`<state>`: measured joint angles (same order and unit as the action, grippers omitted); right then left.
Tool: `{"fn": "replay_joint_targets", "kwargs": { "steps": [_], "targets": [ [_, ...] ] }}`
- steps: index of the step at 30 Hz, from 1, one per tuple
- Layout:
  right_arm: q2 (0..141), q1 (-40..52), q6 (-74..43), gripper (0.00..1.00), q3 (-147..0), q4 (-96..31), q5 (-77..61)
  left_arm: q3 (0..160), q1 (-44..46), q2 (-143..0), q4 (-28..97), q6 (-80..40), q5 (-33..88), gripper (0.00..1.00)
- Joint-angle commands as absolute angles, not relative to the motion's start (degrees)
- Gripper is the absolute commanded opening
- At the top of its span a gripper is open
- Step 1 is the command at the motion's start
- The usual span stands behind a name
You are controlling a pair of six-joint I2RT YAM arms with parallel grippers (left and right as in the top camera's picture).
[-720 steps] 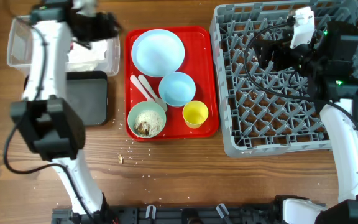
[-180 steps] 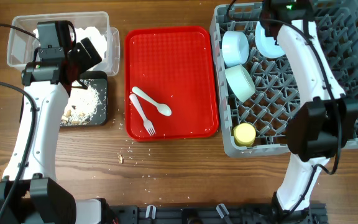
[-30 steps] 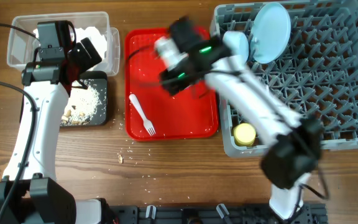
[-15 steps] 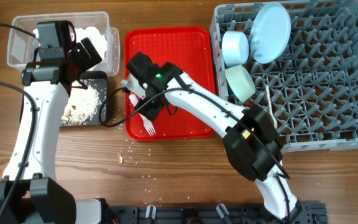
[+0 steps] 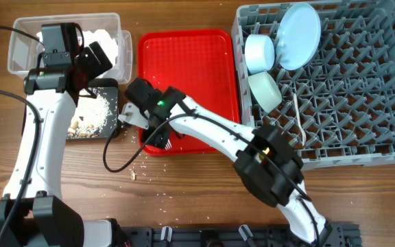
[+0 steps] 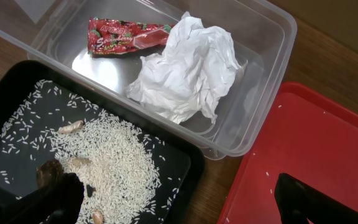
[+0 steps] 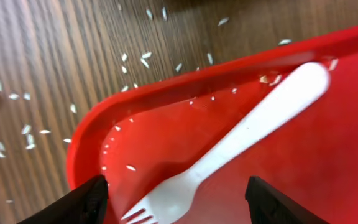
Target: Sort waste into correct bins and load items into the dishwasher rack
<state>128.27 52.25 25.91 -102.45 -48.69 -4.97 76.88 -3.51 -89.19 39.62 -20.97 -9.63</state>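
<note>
A white plastic fork [image 7: 229, 149] lies in the near-left corner of the red serving tray [image 5: 197, 68]. My right gripper [image 7: 176, 205] is open just above the fork's tines, one finger on each side. In the overhead view the right gripper [image 5: 158, 134] hides the fork. The grey dishwasher rack [image 5: 362, 103] holds the pale blue plate [image 5: 299, 27], the pale blue bowl [image 5: 259, 51], the pale green bowl [image 5: 265, 89] and the white spoon [image 5: 299, 116]. The yellow cup is hidden under my right arm. My left gripper [image 6: 179, 208] is open and empty over the clear tub.
The clear tub [image 6: 272, 37] holds the red wrapper [image 6: 126, 34] and the white tissue [image 6: 188, 68]. Rice scraps [image 6: 104, 162] lie in the black tray. Loose rice grains and a brown crumb [image 5: 134, 175] lie on the wood in front of the red tray.
My right gripper has moved left and toward the front, down over the fork at the red tray's near-left corner. The left arm has also moved.
</note>
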Motion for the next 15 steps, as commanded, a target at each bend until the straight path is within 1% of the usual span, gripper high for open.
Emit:
{"fn": "replay_joint_targets", "kwargs": {
  "steps": [1,5,10,12,15],
  "targets": [
    [132.81,51.90,28.42,0.74,-101.62,-48.64,1.26,77.54,-3.66,-88.95,39.46,-21.47,-10.57,1.00],
    [134.13,51.66,28.05,0.74,-101.60,-50.17,5.34,77.54,-3.66,-88.95,39.46,-21.47,-10.57,1.00],
    [134.61,48.71,23.79,0.73,-101.60,-51.92,6.63,77.54,-3.66,-88.95,39.46,-21.47,-10.57,1.00],
    [134.61,47.03,21.98,0.68,-101.60,-53.21,6.66,77.54,-3.66,-88.95,39.46,-21.47,-10.57,1.00],
    [134.61,44.60,19.31,0.58,-101.60,-55.90,5.93,77.54,-3.66,-88.95,39.46,-21.47,-10.57,1.00]
  ]
}}
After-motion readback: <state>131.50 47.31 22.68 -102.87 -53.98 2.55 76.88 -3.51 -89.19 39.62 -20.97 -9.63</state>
